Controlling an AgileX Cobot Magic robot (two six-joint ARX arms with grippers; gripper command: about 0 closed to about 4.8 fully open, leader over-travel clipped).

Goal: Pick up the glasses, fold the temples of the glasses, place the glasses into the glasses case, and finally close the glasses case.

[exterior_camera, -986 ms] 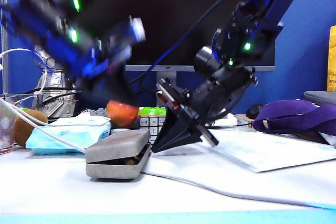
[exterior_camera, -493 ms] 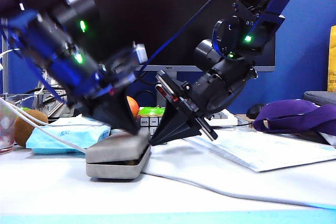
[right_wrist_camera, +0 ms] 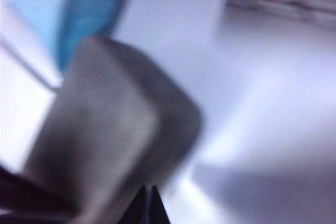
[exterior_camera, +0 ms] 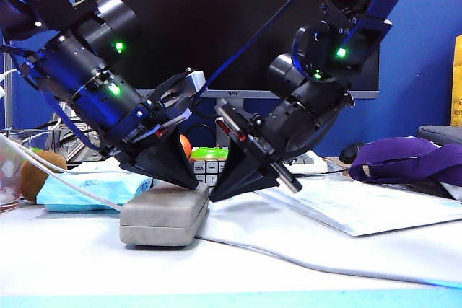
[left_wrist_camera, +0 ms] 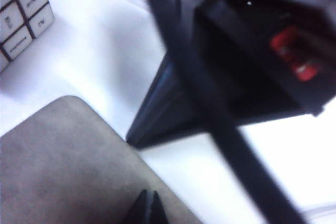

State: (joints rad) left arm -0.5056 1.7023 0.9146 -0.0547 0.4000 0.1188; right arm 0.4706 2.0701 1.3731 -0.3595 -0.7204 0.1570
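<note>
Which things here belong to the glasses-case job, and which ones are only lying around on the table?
Job:
glasses case, closed
left gripper, pressing on its lid
right gripper, shut, at the case's right end

Lying about:
light blue packet
keyboard
kiwi
purple cloth
grey cable

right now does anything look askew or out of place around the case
Nothing stands out. The glasses case lies flat and closed on the table, the left tool pressing its lid, the right tool shut beside its end. A grey cable trails past it.
</note>
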